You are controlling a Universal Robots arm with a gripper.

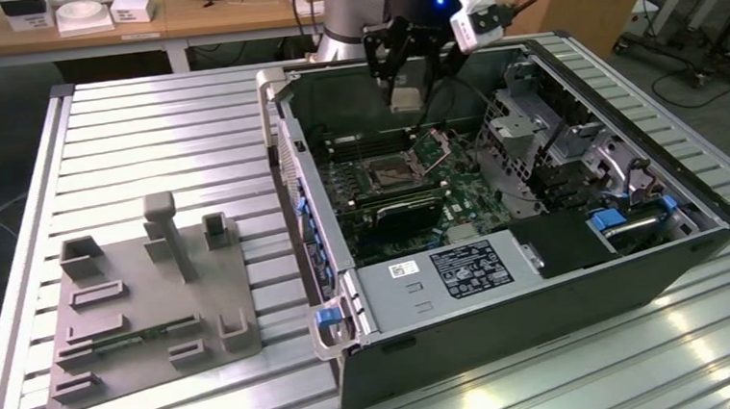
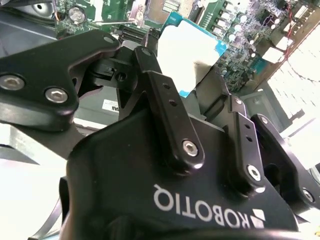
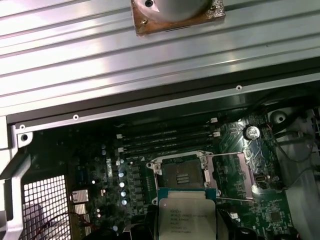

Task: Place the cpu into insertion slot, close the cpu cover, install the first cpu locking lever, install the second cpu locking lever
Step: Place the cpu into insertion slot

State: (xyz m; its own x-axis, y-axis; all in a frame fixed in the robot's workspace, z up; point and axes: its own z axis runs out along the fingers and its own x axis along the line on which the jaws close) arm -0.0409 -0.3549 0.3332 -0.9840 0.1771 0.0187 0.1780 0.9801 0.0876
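You find case [image 1: 504, 339] on table [image 1: 141, 133], fixture block [image 1: 153, 306] at exterior view's left of it. Insertion slot [image 1: 386, 175] in board [image 1: 468, 202] inside case. Cpu cover [image 1: 442, 144] open just beside slot, toward exterior view's right. Gripper [image 1: 406, 86] clamps cpu [image 1: 406, 99] above slot, apart.

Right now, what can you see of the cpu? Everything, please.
The cpu is a small flat square chip with a dull silver-grey metal top carrying faint print, on a thin blue-green edged base. The gripper clamps it at two opposite edges, metal side up, above the open case. In the first wrist view it sits just short of the insertion slot, not seated; the slot lies bare, with the cpu cover swung open beside it.
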